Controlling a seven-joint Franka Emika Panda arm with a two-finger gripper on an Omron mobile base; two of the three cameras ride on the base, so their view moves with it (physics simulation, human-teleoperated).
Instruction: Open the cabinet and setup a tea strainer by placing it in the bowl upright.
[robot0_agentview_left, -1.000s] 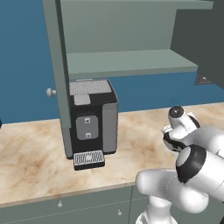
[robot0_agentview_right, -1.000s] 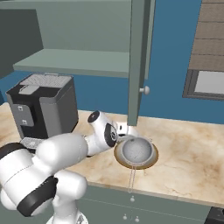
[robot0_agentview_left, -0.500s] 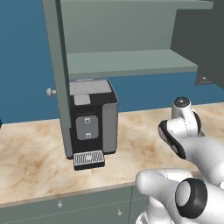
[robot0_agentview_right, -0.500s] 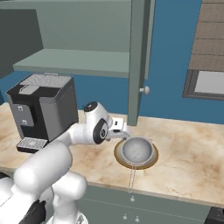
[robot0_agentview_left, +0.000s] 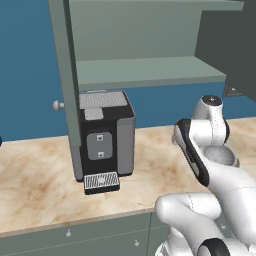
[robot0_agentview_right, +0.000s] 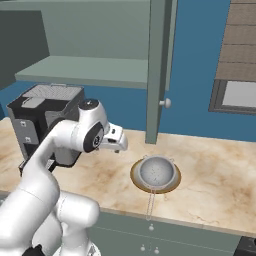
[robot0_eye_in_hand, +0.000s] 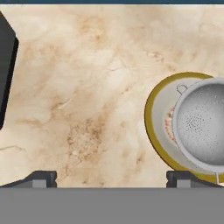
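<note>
The cabinet (robot0_agentview_right: 159, 70) stands open, both doors swung out, its shelf (robot0_agentview_left: 145, 70) bare. On the counter the tan bowl (robot0_agentview_right: 136, 178) holds the grey mesh tea strainer (robot0_agentview_right: 157, 171), cup side up, its thin handle reaching over the rim toward the counter edge. In the hand view the bowl (robot0_eye_in_hand: 153, 114) and tea strainer (robot0_eye_in_hand: 201, 124) lie at the right edge. My gripper (robot0_agentview_right: 119, 146) hovers above the counter to the left of the bowl, open and holding nothing. Its gripper tips (robot0_eye_in_hand: 110, 179) stand wide apart over bare marble.
A black coffee machine (robot0_agentview_left: 102, 140) stands on the counter under the left cabinet door (robot0_agentview_left: 65, 75), left of the arm. Drawer fronts with small knobs (robot0_agentview_left: 68, 233) run below the counter edge. A window (robot0_agentview_right: 240, 95) is at the far right.
My gripper has drawn away from the bowl, leftward and up. The tea strainer stays in the bowl.
</note>
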